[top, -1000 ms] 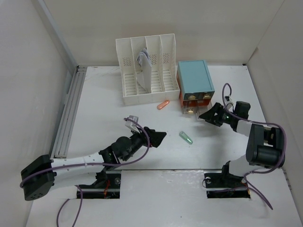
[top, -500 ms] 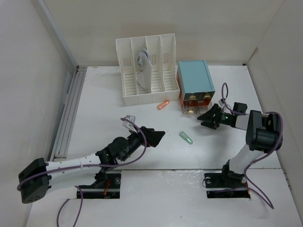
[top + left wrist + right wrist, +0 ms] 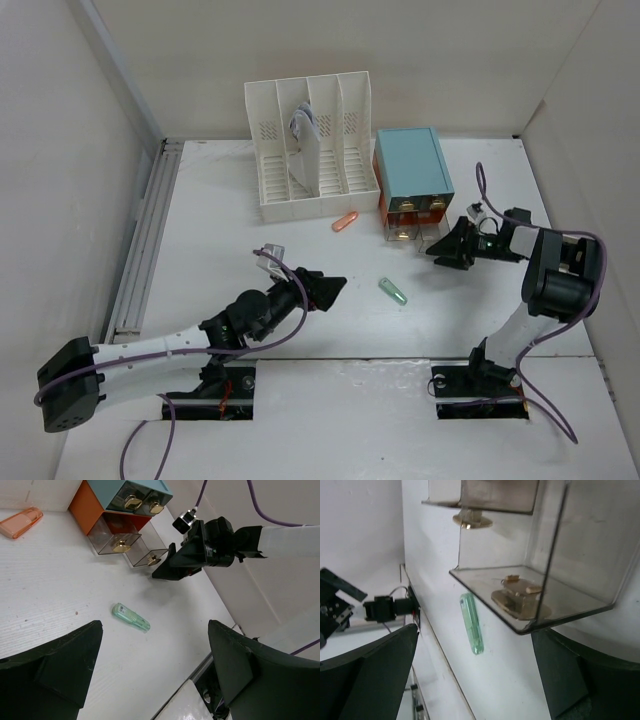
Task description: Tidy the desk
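The white desk (image 3: 215, 215) carries a green capsule-shaped item (image 3: 392, 291) near its middle and an orange one (image 3: 345, 221) in front of the file rack. My left gripper (image 3: 327, 289) hovers open and empty left of the green item (image 3: 131, 617); the open jaws (image 3: 155, 626) frame it from that side. My right gripper (image 3: 450, 245) stands open at the front of a pulled-out clear drawer (image 3: 540, 595) of the teal-topped box (image 3: 412, 165). Nothing is gripped between its fingers (image 3: 476, 636), and the green item (image 3: 471, 622) lies beyond them.
A white slotted file rack (image 3: 310, 150) holding a paper stands at the back. Two clear drawers with gold knobs (image 3: 120, 545) stick out of the orange-sided box. Grey rails (image 3: 145, 240) run along the left edge. Walls enclose the left, back and right.
My right gripper's jaws have spread wider and its wrist has shifted slightly right beside the drawer. The left arm has barely moved. Both small items lie where they were.
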Controlling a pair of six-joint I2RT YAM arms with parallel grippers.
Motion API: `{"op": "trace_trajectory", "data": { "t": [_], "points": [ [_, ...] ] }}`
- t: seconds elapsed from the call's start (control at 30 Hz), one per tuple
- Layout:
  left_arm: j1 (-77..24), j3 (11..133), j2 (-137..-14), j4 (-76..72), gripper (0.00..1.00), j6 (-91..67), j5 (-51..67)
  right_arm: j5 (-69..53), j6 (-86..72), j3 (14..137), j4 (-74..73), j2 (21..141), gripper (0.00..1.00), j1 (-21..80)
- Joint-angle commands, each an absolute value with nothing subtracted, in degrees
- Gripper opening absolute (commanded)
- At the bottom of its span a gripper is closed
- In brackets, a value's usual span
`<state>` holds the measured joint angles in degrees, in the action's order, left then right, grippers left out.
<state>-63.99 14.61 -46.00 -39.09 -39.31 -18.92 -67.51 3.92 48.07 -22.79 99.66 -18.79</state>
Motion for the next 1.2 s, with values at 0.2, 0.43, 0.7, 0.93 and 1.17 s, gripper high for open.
{"op": "trace_trajectory", "data": {
  "t": [0.2, 0.43, 0.7, 0.93, 1.17],
  "points": [
    [-63.81, 18.45, -47.72, -41.22, 0.83, -38.85, -20.04, -78.03, 50.09, 57.29, -62.98, 101.96, 1.0, -18.46],
    [-63.81, 19.51, -48.33, -40.52, 0.83, -38.33, -20.03, -78.75, 73.2, 68.78, -79.28, 95.46, 1.0, -12.75],
    [-63.29, 27.66, -55.27, -28.41, 0.53, -36.57, -28.99, -64.56, 43.86, 83.08, -48.52, 80.66, 0.14, -3.62],
    [-57.68, 37.68, -63.61, -17.41, 0.15, -33.93, -33.32, -13.62, 35.0, 73.9, -16.6, 64.49, 0.8, 17.32],
    [-42.83, 53.55, -79.22, -7.88, 0.63, -25.5, -16.03, -32.08, 26.81, 82.7, -25.4, 70.83, 0.0, 14.85]
  ]
}}
